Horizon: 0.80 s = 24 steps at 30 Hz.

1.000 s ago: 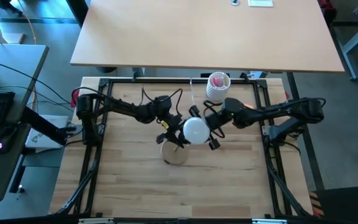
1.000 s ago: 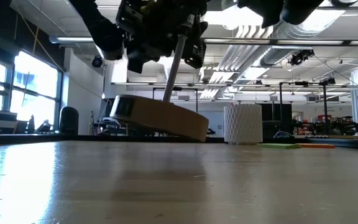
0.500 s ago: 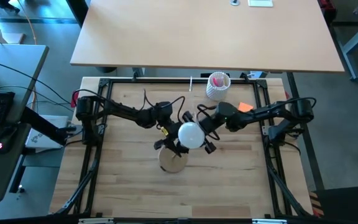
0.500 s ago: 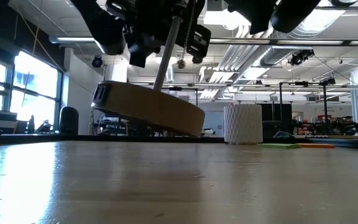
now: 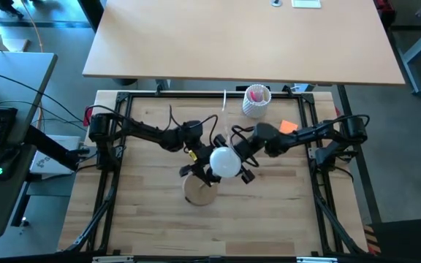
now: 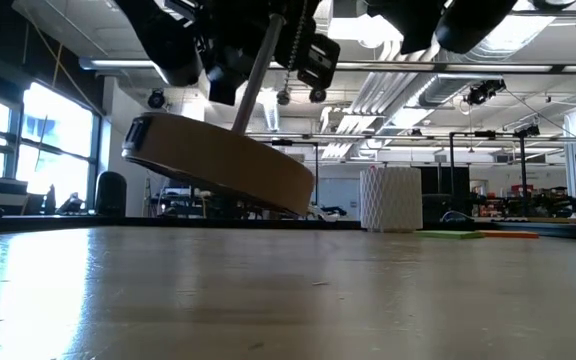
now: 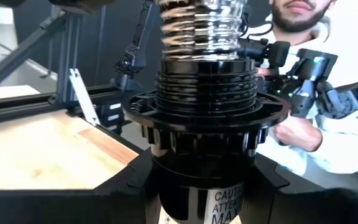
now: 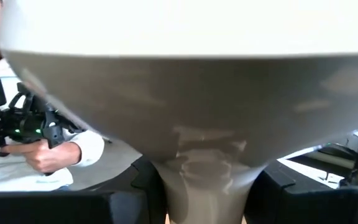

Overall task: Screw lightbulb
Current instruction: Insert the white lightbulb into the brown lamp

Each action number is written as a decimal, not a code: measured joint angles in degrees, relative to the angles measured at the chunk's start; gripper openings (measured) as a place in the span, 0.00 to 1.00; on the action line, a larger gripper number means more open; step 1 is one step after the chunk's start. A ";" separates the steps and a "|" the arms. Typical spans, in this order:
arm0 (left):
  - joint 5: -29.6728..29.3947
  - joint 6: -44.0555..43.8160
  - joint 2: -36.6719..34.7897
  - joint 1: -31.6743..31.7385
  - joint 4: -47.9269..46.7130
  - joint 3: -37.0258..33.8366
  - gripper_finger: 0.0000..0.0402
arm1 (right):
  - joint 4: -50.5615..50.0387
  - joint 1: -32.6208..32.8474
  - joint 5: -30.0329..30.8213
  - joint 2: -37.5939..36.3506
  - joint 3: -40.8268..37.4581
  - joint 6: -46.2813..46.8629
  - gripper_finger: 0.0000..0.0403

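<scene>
My right gripper (image 5: 244, 162) clamped on bulb (image 5: 224, 162), left gripper (image 5: 198, 164) clamped on socket (image 7: 204, 186), stand (image 6: 218, 168) lifted, tilted. Threads not seated; twist straight, bulb at socket's 12.

left gripper (image 5: 198, 166), right gripper (image 5: 241, 162), both clamped mid-table

Two dark jointed arms, black cables

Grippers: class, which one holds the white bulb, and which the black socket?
The right gripper holds the bulb; the left gripper holds the socket.
</scene>
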 joint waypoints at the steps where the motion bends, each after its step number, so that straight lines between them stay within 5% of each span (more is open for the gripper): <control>1: 0.15 -0.03 0.00 -0.18 -0.05 0.00 0.34 | 0.00 0.35 0.02 0.00 0.00 -0.11 0.35; 11: -3.96 4.01 -0.02 -1.26 -2.33 -0.48 0.45 | -2.46 2.14 3.61 -0.02 -0.07 -1.53 0.35; 24: -10.98 16.25 -0.22 0.07 -30.37 -0.46 0.46 | -3.03 2.12 5.92 -0.02 -0.07 -1.25 0.35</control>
